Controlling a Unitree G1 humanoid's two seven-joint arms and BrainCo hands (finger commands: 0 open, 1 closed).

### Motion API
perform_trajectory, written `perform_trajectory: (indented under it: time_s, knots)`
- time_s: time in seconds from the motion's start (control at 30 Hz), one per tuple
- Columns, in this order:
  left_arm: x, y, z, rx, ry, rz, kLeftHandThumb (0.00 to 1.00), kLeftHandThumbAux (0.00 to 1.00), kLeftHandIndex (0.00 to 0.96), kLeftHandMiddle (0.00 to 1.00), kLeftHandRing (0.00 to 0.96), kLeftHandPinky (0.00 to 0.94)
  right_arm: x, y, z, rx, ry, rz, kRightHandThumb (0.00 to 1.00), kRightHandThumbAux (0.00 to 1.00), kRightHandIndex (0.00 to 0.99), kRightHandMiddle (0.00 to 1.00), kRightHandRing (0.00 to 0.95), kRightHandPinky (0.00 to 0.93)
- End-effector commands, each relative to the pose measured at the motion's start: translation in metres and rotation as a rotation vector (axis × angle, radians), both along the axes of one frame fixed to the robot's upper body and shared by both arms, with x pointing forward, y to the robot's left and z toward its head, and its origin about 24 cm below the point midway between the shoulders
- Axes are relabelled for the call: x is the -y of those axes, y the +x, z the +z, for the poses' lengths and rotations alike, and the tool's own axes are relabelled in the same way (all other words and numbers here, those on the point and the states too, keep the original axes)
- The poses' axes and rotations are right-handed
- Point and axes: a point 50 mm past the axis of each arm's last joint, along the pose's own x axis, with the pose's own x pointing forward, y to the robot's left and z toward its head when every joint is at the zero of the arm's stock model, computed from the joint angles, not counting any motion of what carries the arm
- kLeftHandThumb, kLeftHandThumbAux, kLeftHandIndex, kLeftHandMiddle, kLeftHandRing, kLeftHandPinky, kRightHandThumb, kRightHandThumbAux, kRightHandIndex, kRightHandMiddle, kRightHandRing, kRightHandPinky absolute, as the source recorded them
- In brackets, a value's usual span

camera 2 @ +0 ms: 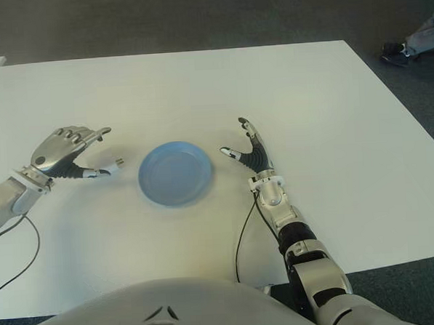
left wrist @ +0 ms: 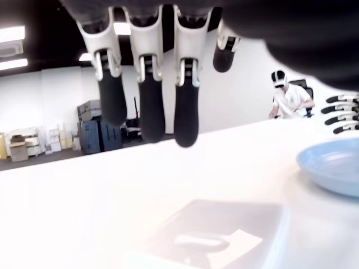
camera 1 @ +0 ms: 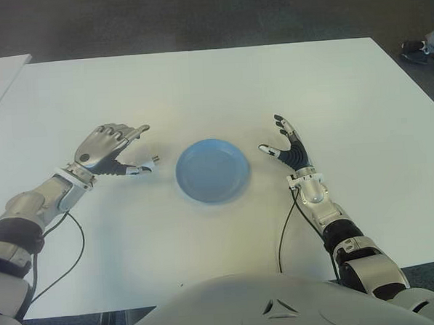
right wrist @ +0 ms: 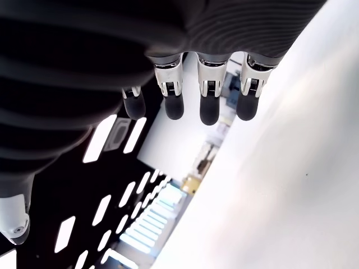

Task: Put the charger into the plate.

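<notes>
Charger (camera 1: pixel 143 167) prongs toward plate (camera 1: pixel 212 170)

No legible text, labels or nos. anywhere.

Bare table (camera 1: pixel 199 90) all round the plate (camera 1: pixel 212 170); a hand (camera 1: pixel 108 148) (camera 1: pixel 289 150) flanks each side

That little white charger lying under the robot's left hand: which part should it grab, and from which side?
Probably the charger by its white body, from above. It lies flat on the table, white on white, with its metal prongs pointing toward the blue plate, so those are best left alone. The left hand hangs over it, fingers open, thumb beside it. The right hand shows open, right of the plate.
</notes>
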Motion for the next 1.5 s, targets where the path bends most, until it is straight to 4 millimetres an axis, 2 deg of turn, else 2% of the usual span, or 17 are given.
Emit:
perform_trajectory:
  time_s: [0.03, 0.67, 1.2, 1.5]
  knots:
    - [-0.003, -0.004, -0.004, -0.063, 0.029, 0.019, 0.367, 0.088, 0.000, 0.000, 0.000, 0.000, -0.006, -0.040, -0.044, -0.206, 0.013, -0.012, 0.071, 0.514, 0.000, 0.036, 0.073, 0.089]
    - [-0.008, -0.013, -0.014, -0.219, 0.062, 0.058, 0.313, 0.099, 0.000, 0.000, 0.000, 0.000, -0.003, -0.040, -0.044, -0.212, 0.007, -0.002, 0.074, 0.471, 0.000, 0.035, 0.073, 0.093]
    - [-0.011, -0.015, -0.018, -0.225, 0.068, 0.097, 0.324, 0.125, 0.000, 0.000, 0.000, 0.000, -0.001, -0.040, -0.045, -0.222, 0.015, 0.007, 0.075, 0.487, 0.000, 0.019, 0.055, 0.091]
    - [-0.011, -0.011, -0.029, -0.200, 0.087, 0.166, 0.328, 0.138, 0.000, 0.000, 0.000, 0.000, -0.001, -0.041, -0.046, -0.223, 0.008, 0.008, 0.066, 0.485, 0.000, 0.018, 0.053, 0.086]
